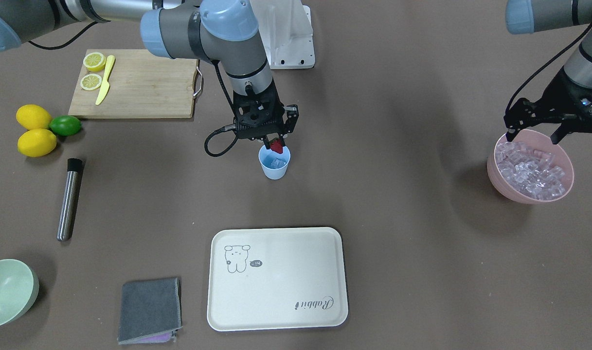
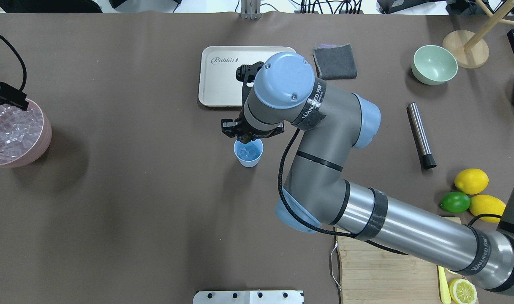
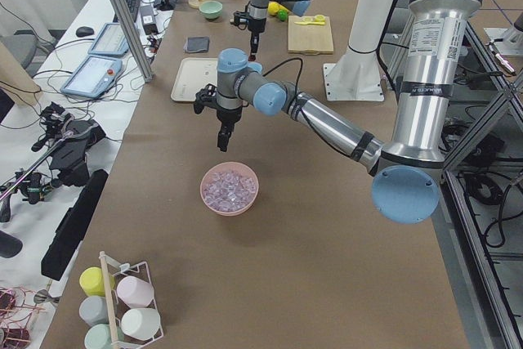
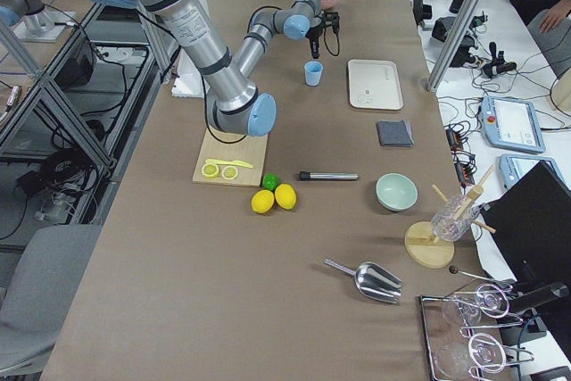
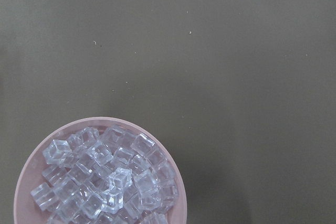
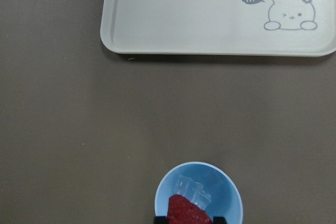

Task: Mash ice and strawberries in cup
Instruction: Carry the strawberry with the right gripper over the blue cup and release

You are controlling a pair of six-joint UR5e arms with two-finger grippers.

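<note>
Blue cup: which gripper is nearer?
Right. The right gripper hangs just above the mouth of the cup, jaws shut on the strawberry. The left gripper is far off to the side, over the pink bowl of ice.

The strawberry [image 6: 185, 212] is cut off by the right wrist view's bottom edge, its leafy top hidden.

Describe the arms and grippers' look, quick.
Both: silver tubes, grey joints, light-blue caps. Right arm carries black straps lettered WANEED and a black cable; left arm looks alike. Right gripper and left gripper: black, skeletal two-finger frames.
</note>
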